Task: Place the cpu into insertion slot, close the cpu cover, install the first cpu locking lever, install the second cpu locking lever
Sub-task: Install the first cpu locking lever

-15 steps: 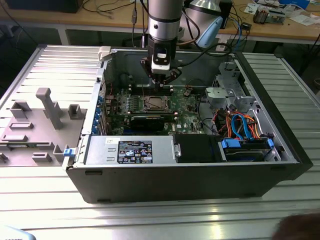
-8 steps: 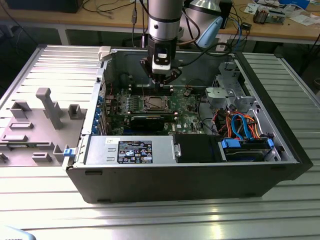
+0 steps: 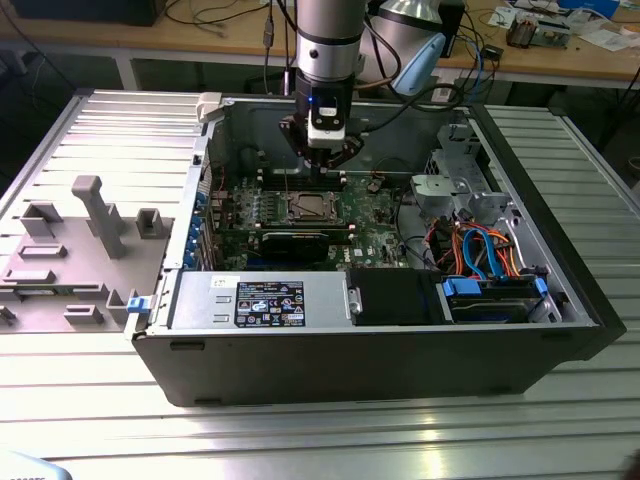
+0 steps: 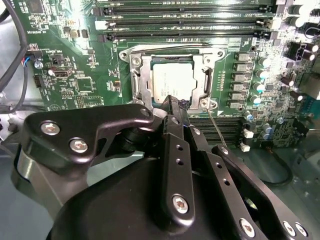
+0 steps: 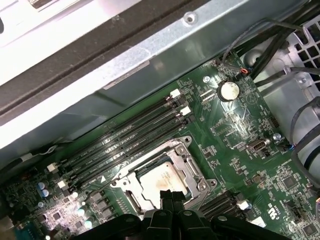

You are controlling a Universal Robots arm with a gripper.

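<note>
I hang inside the open computer case (image 3: 350,350), which sits on the ribbed metal bench (image 3: 90,420), toward the far wall of the case. My claw (image 4: 172,101) points down at the green circuit board (image 4: 75,85), its tip over the edge of the insertion slot (image 4: 134,61) that lies away from the long memory slots (image 4: 185,22). The fingers are pressed together, and I see nothing pinched between them.

The cpu (image 4: 172,80) is already in the slot, its dull silver top lying flat and square. The cpu cover (image 4: 204,80) looks folded down around it, with the chip showing through the window. A thin locking lever (image 4: 216,131) runs slanting off one corner of the slot. To me it looks unlatched, though I cannot be sure.

In the exterior view the slot sits just nearer than my claw (image 3: 325,165), left of the bundle of orange and blue cables (image 3: 480,255).

My reading of how these parts handle:
- **The chip:** light and rigid but delicate, so I would take it only by its edges and never drag it.
- **The cover:** thin sheet metal, probably springy on its hinge, so it wants an even push on the frame and not on the chip.
- **The lever:** stiff, smooth wire that is likely to slip off a fingertip — best pressed near its bent free end.
</note>
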